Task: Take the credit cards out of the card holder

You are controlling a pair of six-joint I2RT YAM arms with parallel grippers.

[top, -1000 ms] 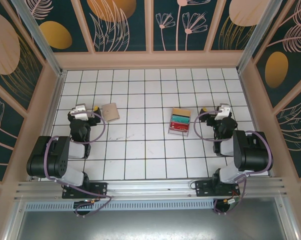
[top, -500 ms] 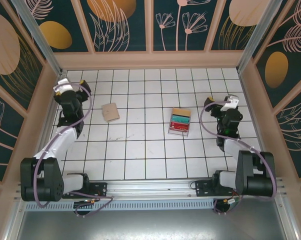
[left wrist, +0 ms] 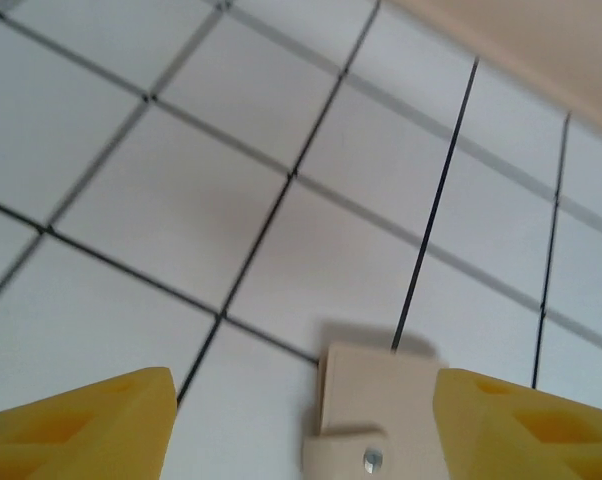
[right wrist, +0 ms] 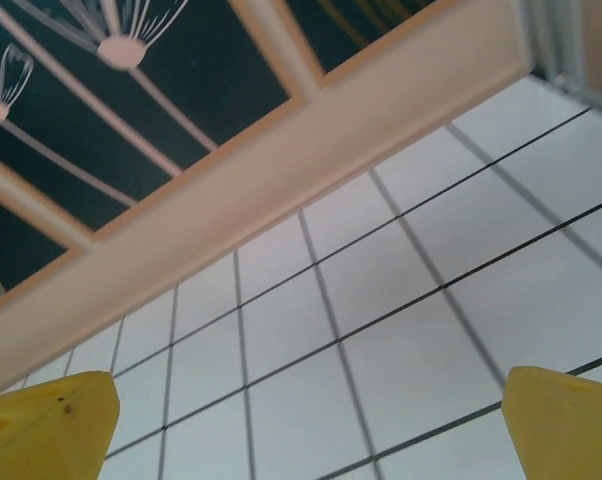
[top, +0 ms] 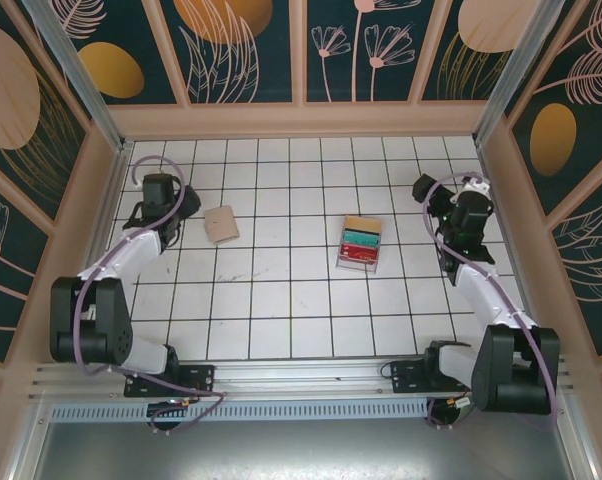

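The card holder [top: 221, 224] is a small tan wallet lying flat and closed on the white tiles at the left. In the left wrist view the card holder [left wrist: 379, 412] lies low in frame with its snap tab nearest me, close to the right yellow finger [left wrist: 526, 425]. My left gripper [top: 173, 218] is just left of it and open, holding nothing. A fanned pile of credit cards [top: 359, 243], tan, teal and red, lies at centre right. My right gripper [top: 431, 192] hangs open and empty to the right of the pile, facing the back wall.
Wooden walls [top: 301, 120] with dark floral panels close in the tiled floor at the back and on both sides. The left arm runs along the left wall. The right arm stretches up the right side.
My left gripper has swung from the back-left corner down toward the card holder, and its jaws have narrowed a little. The right gripper has lifted and reached farther back. The holder and cards lie unmoved.
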